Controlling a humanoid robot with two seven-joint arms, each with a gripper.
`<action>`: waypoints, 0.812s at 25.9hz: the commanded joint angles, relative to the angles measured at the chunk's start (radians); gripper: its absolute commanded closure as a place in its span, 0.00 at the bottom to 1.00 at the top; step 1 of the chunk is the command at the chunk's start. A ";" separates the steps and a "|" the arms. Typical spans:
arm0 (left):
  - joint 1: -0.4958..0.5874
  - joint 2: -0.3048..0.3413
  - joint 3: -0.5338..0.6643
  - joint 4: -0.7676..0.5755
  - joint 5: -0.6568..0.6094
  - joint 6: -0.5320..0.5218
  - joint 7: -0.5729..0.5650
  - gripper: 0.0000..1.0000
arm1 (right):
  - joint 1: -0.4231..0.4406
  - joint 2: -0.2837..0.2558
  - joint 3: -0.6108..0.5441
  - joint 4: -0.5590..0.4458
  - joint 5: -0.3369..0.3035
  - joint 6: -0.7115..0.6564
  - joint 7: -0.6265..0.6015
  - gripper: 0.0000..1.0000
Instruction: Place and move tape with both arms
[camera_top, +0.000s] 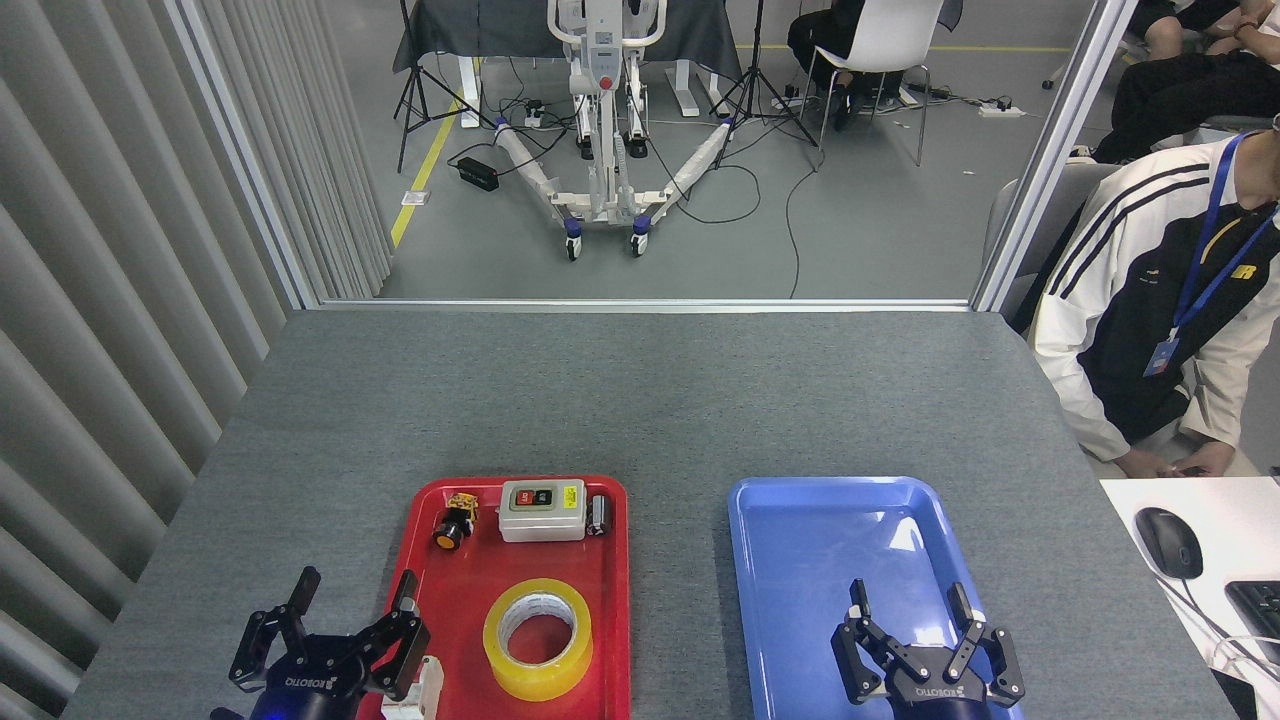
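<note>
The tape (538, 638), a wide yellow roll with a white core, lies flat in the near half of the red tray (612, 600). My left gripper (352, 602) hovers at the tray's near left edge, just left of the tape, fingers spread open and empty. Over the near part of the blue tray (800, 540) my right gripper (908, 610) is open too, with nothing between its fingers.
At the red tray's far end lie a black-and-yellow push button (455, 521), a white switch box (542, 509) and a small dark cylinder (599, 515). A person (1160, 330) sits at the table's right, beside a white desk with a mouse (1168, 541).
</note>
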 joint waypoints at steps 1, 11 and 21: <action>0.011 0.001 0.006 -0.001 0.001 0.011 -0.004 0.00 | 0.000 0.000 0.000 0.000 0.002 0.000 0.000 0.00; 0.012 0.008 0.003 -0.001 0.002 0.016 -0.012 0.00 | 0.000 0.000 0.000 0.000 0.002 0.000 0.000 0.00; 0.008 0.010 -0.008 -0.002 0.004 0.053 -0.017 0.00 | 0.000 0.005 0.000 0.002 0.006 0.000 0.000 0.00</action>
